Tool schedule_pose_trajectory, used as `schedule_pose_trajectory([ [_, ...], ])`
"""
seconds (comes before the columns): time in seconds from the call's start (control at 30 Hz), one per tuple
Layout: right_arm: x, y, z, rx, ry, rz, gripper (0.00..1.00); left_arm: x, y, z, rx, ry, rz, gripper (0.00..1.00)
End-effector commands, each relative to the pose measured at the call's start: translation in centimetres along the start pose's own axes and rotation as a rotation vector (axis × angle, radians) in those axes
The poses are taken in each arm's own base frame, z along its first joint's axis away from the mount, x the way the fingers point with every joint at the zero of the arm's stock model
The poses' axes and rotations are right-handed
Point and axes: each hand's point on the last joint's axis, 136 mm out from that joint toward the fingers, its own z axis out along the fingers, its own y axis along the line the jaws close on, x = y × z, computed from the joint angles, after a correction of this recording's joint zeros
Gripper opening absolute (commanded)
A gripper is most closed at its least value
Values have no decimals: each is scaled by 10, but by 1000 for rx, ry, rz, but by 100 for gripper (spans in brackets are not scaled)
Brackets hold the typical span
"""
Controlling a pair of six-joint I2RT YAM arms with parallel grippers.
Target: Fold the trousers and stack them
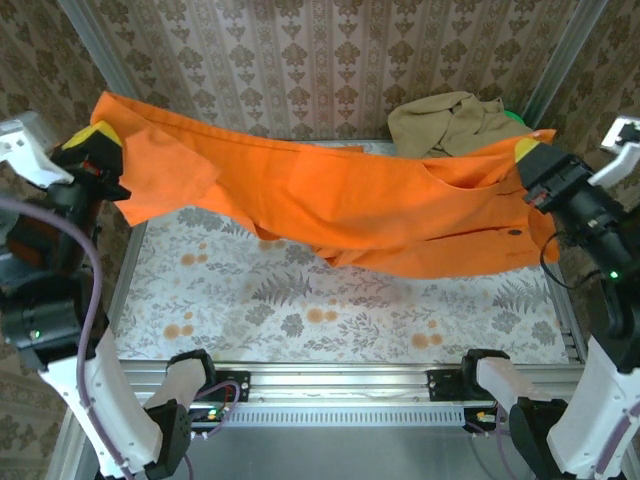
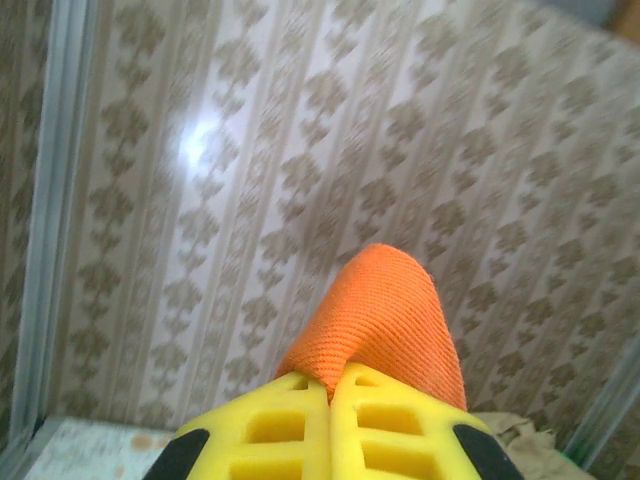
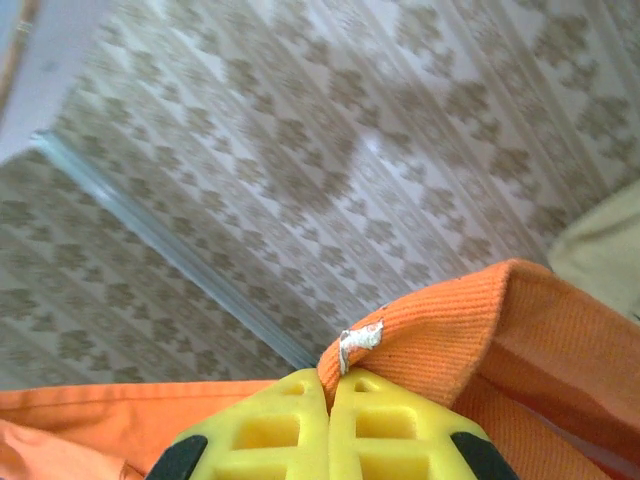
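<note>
Jaws of the left gripper (image 2: 330, 392) and the right gripper (image 3: 332, 385) are each pinched tight on an orange fabric edge, so the trousers (image 1: 340, 205) hang stretched crosswise between the two raised arms over the leaf-print table (image 1: 300, 300), with a tan garment (image 1: 450, 122) bunched behind them at far right.

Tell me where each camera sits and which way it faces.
Top external: above and behind the arm bases, looking down at the floral-covered table, the large bright orange fabric trousers held up between both arms, and a crumpled tan garment.
Left wrist: on the left arm, tilted up at the patterned wallpaper; the yellow left jaws, shut, pinch orange cloth.
Right wrist: on the right arm, also facing wallpaper; the yellow right jaws, shut, pinch a trouser edge.
Shared: both wrist views show trousers and wallpaper.
</note>
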Motion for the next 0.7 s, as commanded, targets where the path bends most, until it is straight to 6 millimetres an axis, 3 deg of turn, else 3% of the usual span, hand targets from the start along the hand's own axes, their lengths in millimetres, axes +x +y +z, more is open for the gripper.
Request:
schedule_pose_trajectory([
  [0.0,-28,73,-50,-223,-127,-90,0,-41,-51,-44,140,-138,109,0],
  [0.13,-36,110,-85,-338,-183,-79,0,-66,-78,-84,186,-244,153,0],
  [0.2,-35,111,-97,-328,-208,-69,0,-72,-83,-95,196,-273,160,0],
  [0.27,-30,93,-96,-248,-210,-41,0,-74,-82,-98,187,-277,158,0],
  [0.33,-16,61,-82,-144,-175,-3,0,-70,-80,-91,194,-259,157,0],
  [0.4,1,19,-59,-24,-135,39,0,-60,-72,-71,200,-217,138,0],
  [0.53,48,-97,-2,297,-32,95,0,-20,-36,-7,196,-132,80,0],
  [0.67,90,-194,47,530,68,105,0,45,20,67,142,-17,23,0],
])
